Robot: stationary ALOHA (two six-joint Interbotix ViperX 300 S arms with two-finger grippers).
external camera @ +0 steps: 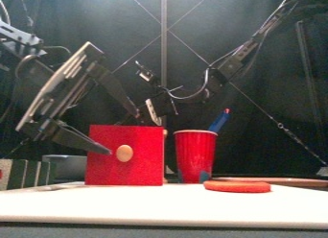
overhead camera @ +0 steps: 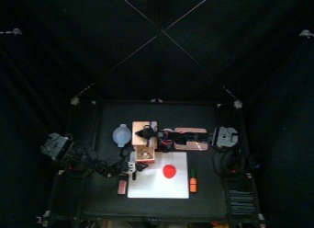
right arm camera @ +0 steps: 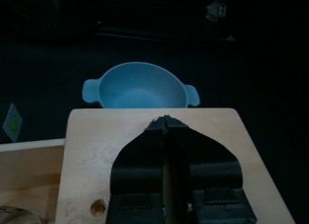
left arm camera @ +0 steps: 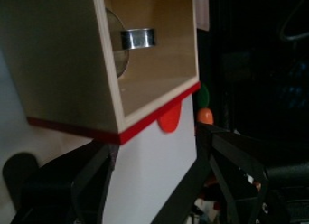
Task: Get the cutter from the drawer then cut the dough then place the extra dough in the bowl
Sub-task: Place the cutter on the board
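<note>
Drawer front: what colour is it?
The drawer front is red, with a pale knob; front view shows it best.

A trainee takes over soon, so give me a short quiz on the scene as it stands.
1. True or false: the cutter lies in the open drawer.
2. The right gripper's jaws over the box are: A shut, B wide open, C holding the cutter.
3. Fill in: beyond the box, the right wrist view shows the ___.
Key: 1 true; 2 A; 3 bowl.
</note>
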